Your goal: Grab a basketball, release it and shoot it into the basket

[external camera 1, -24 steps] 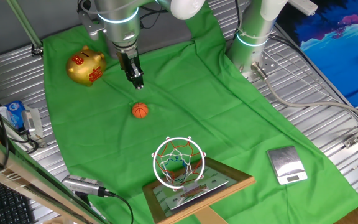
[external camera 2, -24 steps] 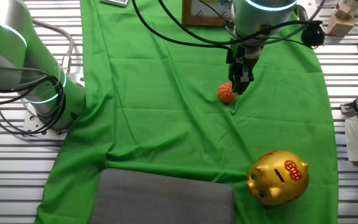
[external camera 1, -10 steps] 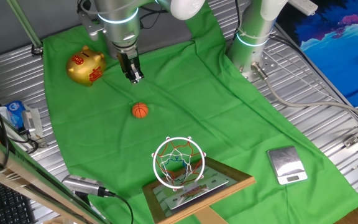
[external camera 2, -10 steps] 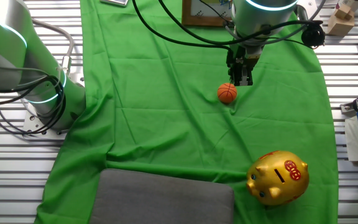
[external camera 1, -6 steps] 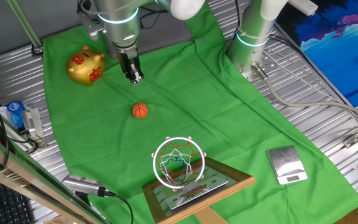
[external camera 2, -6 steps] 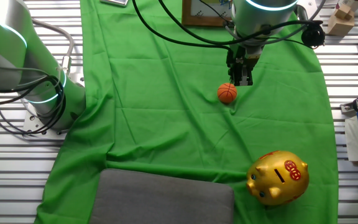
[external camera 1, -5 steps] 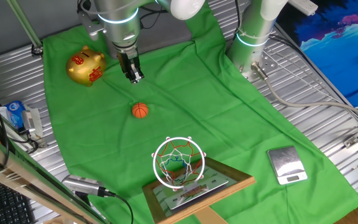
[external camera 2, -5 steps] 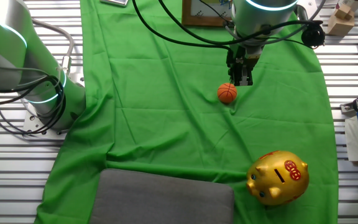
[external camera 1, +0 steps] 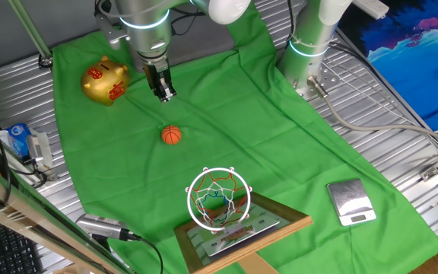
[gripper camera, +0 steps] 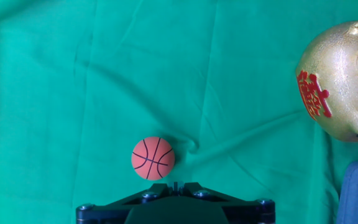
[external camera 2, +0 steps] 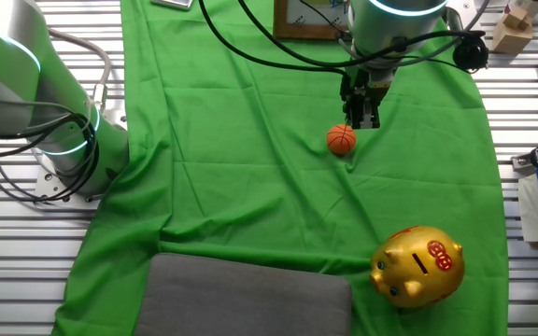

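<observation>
The gripper (external camera 1: 166,96) hangs above the green cloth (external camera 1: 226,114) with nothing in it, and its two fingers look pressed close together. The little orange basketball (external camera 1: 172,135) sits on the cloth, just past the fingertips and not touching them. In the hand view the basketball (gripper camera: 153,158) lies just above the dark gripper body. The basket (external camera 1: 218,196) with its white ring stands farther along the cloth, well apart from the ball. A gold piggy bank (external camera 1: 105,81) sits near the gripper, and a silver scale (external camera 1: 350,201) rests beside the basket.
</observation>
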{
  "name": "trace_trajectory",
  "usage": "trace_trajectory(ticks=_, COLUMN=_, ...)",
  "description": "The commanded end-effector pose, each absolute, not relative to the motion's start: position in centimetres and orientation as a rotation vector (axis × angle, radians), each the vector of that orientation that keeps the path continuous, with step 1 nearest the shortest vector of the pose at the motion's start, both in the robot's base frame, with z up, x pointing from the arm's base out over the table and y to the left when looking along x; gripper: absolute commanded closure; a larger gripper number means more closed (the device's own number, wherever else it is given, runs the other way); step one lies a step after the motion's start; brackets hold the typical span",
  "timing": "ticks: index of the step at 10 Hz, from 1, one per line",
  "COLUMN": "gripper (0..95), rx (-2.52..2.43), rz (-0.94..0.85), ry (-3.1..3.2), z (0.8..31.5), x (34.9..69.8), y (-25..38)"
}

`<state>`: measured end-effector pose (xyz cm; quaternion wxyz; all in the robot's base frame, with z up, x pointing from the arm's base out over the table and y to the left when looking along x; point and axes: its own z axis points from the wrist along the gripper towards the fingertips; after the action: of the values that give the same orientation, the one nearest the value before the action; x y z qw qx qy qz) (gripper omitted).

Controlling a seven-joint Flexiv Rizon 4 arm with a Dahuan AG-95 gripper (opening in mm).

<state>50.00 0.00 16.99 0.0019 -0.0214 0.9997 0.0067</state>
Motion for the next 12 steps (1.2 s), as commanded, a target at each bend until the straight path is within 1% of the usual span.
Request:
trace_trajectory(ticks=1, gripper=95.0, rx=-0.067, rz=0.020, ry=3.138, z=17.00, x=50.00, y=0.00)
trace_trajectory(ticks=7, gripper=95.0, rx=-0.063, rz=0.014, ry=3.138, z=17.00, x=49.99, y=0.00)
trace_trajectory(ticks=8, gripper=95.0, rx=-0.231, rz=0.018, ry=3.128, z=16.97, x=49.87, y=0.01)
trace_trajectory(ticks=10, gripper=95.0, rx=-0.230, rz=0.016, ry=3.129, z=16.94, x=49.77, y=0.01)
trace_trajectory(ticks=12, gripper=95.0, rx=-0.432, rz=0.016, ry=3.108, z=16.87, x=49.52, y=0.02)
